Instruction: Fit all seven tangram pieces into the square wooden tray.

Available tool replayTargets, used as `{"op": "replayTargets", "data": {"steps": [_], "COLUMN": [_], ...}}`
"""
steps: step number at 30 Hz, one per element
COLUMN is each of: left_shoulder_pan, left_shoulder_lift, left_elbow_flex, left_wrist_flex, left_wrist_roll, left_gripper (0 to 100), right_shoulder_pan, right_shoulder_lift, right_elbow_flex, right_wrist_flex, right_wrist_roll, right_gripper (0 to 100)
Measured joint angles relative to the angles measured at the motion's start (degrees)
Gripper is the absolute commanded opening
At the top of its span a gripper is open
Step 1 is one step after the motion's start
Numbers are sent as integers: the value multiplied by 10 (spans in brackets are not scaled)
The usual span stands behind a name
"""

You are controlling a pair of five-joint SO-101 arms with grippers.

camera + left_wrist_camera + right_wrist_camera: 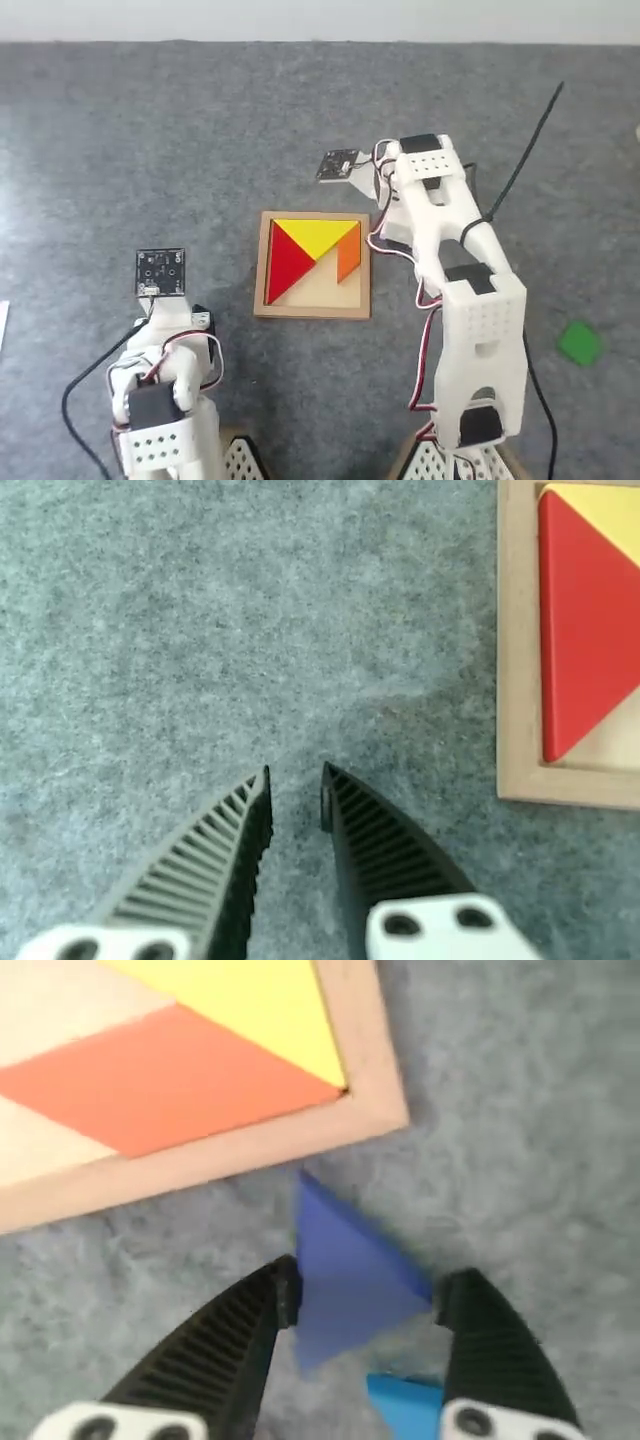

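The square wooden tray [262, 270] lies mid-table and holds a red triangle [285, 265], a yellow triangle [315, 236] and an orange parallelogram [348, 258]. My right arm [440, 230] stretches along the tray's right side. Just off the tray's corner [385, 1110], my right gripper [365, 1295] is shut on a dark blue triangle [345, 1270]. A lighter blue piece [400, 1400] lies under it. My left gripper [295, 773] hangs over bare carpet left of the tray [515, 680], open by a narrow gap with nothing in it.
A green piece [580, 342] lies on the grey carpet far right, beyond the right arm. The left arm [165, 350] sits at the front left. Open carpet stretches behind the tray.
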Motion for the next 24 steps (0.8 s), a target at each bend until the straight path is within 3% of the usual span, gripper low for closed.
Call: {"op": "replayTargets", "data": {"steps": [18,24], "left_shoulder_pan": [0,0], "left_shoulder_lift": [0,0], "left_elbow_flex": [0,0], "left_wrist_flex": [0,0], "left_wrist_roll": [0,0], "left_gripper": [82,82], "right_shoulder_pan": [6,-17], "right_shoulder_lift": [-91,-167], "right_elbow_flex": [11,11], "right_wrist_flex": [36,69], "right_wrist_roll": [-1,-76], "right_gripper": [154,154]}}
